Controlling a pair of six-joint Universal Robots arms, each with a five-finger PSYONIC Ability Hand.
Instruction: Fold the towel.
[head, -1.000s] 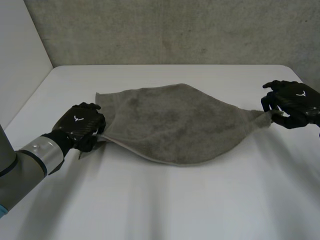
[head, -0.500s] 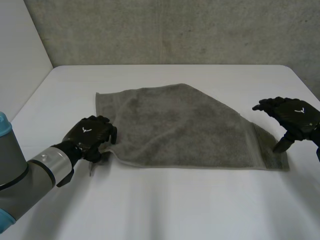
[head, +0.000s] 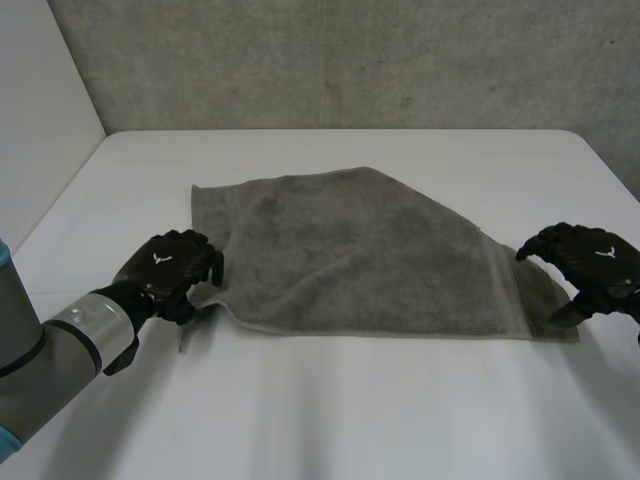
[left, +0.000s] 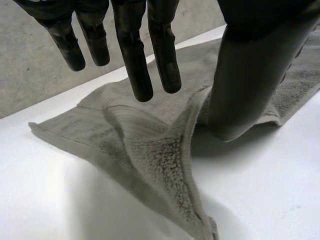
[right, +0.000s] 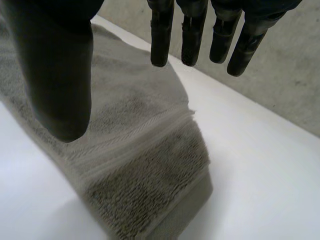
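A grey towel lies flat on the white table, its right end crossed by a woven band. My left hand hovers at the towel's near left corner. In the left wrist view its fingers hang straight above the rumpled corner, thumb apart, holding nothing. My right hand is over the towel's near right corner. In the right wrist view its fingers and thumb stand apart above the banded end, clear of the cloth.
A grey wall runs behind the table's far edge, and a white panel stands at the left. Bare tabletop lies in front of the towel and beyond it.
Both hands have let go of the towel's corners and opened. The towel, stretched and lifted a second ago, has dropped flat. The right hand has come nearer and lower.
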